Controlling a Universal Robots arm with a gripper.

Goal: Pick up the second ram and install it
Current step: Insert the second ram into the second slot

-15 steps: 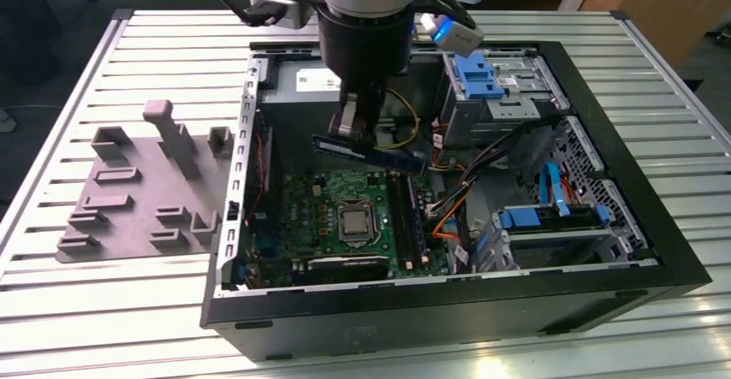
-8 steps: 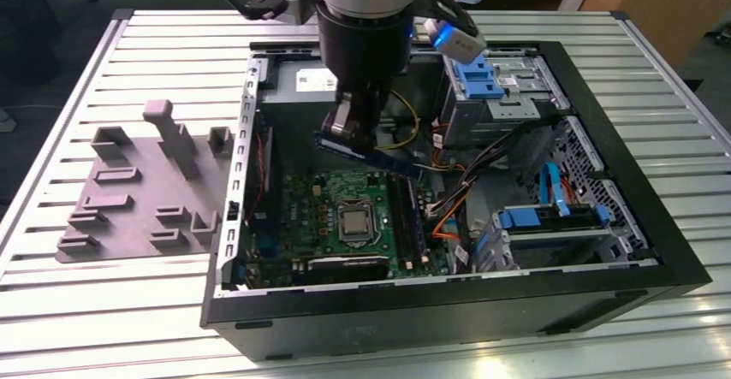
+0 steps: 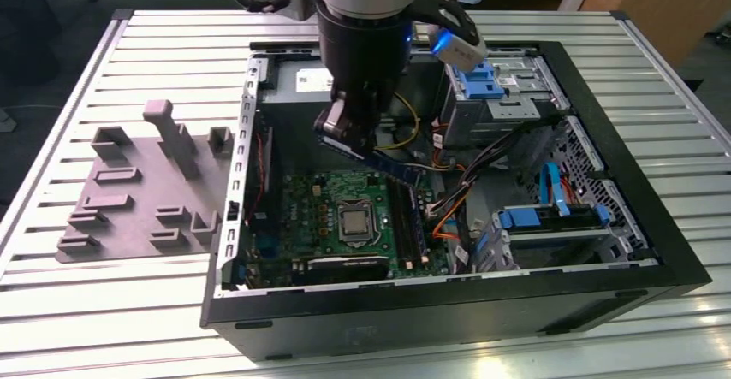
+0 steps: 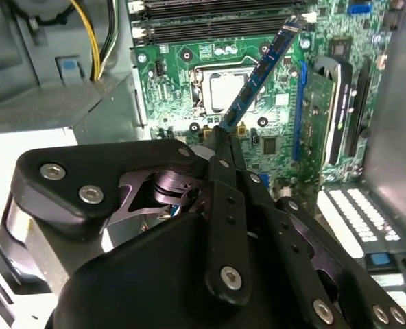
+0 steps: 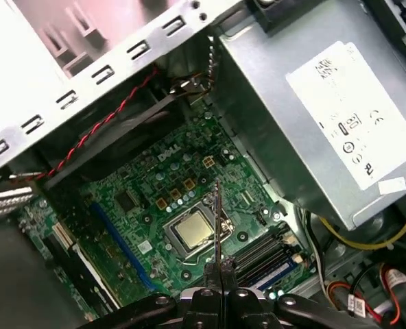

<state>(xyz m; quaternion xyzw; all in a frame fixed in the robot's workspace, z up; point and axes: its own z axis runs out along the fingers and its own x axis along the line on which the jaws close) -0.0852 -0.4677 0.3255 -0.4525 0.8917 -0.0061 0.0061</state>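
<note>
Judging by how things lie, you have the pickup done and the install left: the gripper (image 4: 223, 129) is pinched on one end of the second ram (image 4: 263, 68), which hangs tilted above the motherboard (image 5: 131, 199) inside the case (image 3: 457, 298), not yet seated in the black slots (image 5: 261, 252).

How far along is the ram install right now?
Pickup looks done: the gripper is shut on the second ram, held tilted in the air above the motherboard. Left: it is not yet seated in the long black slots.
</note>
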